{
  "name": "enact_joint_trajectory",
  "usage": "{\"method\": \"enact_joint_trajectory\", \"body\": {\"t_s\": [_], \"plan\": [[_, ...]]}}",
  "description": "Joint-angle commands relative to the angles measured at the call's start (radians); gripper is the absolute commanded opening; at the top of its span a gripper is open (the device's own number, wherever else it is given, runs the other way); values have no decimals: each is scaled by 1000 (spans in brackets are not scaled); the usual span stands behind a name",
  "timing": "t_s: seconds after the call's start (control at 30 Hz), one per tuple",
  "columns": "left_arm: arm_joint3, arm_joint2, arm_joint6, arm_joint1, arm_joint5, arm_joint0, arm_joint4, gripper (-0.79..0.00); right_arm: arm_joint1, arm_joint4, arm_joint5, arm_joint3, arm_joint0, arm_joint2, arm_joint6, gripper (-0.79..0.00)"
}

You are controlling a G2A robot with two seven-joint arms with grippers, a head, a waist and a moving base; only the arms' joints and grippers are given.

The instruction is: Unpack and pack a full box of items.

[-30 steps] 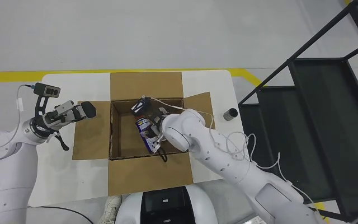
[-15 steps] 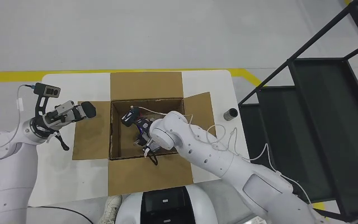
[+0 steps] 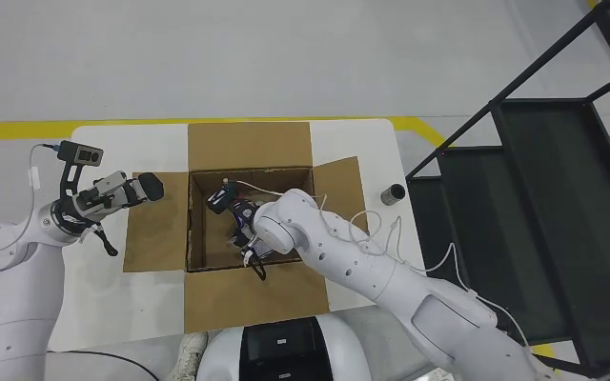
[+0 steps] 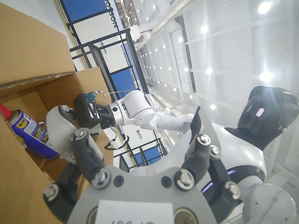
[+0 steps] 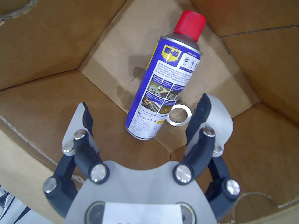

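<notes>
White arms (image 3: 334, 252) trail thin white cables (image 4: 116, 91); each tool (image 5: 144, 104) has black fingers (image 5: 84, 138) and silver screws (image 5: 97, 173).

The top view looks straight down from high above on the table (image 3: 124, 305) and the open box (image 3: 250, 143). The right wrist view sits close inside that box, facing its floor. The left wrist view, outside the box, tilts upward, sharing the spray can (image 5: 161, 80) with it

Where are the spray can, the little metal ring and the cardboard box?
spray can (image 5: 163, 80): right wrist view, on its blue label.
metal ring (image 5: 175, 121): right wrist view, on its outer rim.
cardboard box (image 3: 250, 145): top view, on its far flap.
</notes>
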Motion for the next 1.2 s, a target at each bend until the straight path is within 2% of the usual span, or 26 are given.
{"method": "enact_joint_trajectory", "body": {"t_s": [0.0,0.17,0.4,0.9,0.93,0.97,1.0,1.03,1.07,1.1,1.13,1.17], "plan": [[0,0,0,0,0,0,0,0,-1,14,-21,19,-8,9,-37,0],[0,0,0,0,0,0,0,0,-17,52,-50,108,1,4,-96,0],[0,0,0,0,0,0,0,0,-48,67,-38,212,33,-19,-150,0],[0,0,0,0,0,0,0,0,-109,79,-10,365,90,-54,-189,0],[0,0,0,0,0,0,0,0,-113,80,-11,374,92,-55,-192,-154],[0,0,0,0,0,0,0,0,-116,80,-10,381,94,-56,-193,-366],[0,0,0,0,0,0,0,0,-118,79,-9,385,95,-57,-192,-400],[0,0,0,0,0,0,0,0,-121,76,-5,391,97,-58,-191,-400],[0,0,0,0,0,0,0,0,-124,75,-3,395,98,-60,-191,-585],[0,0,0,0,0,0,0,0,-126,73,0,397,98,-60,-191,-693],[0,0,0,0,0,0,0,0,-128,70,3,399,98,-61,-191,-785],[0,0,0,0,0,0,0,0,-129,67,7,400,98,-61,-189,-785]]}}
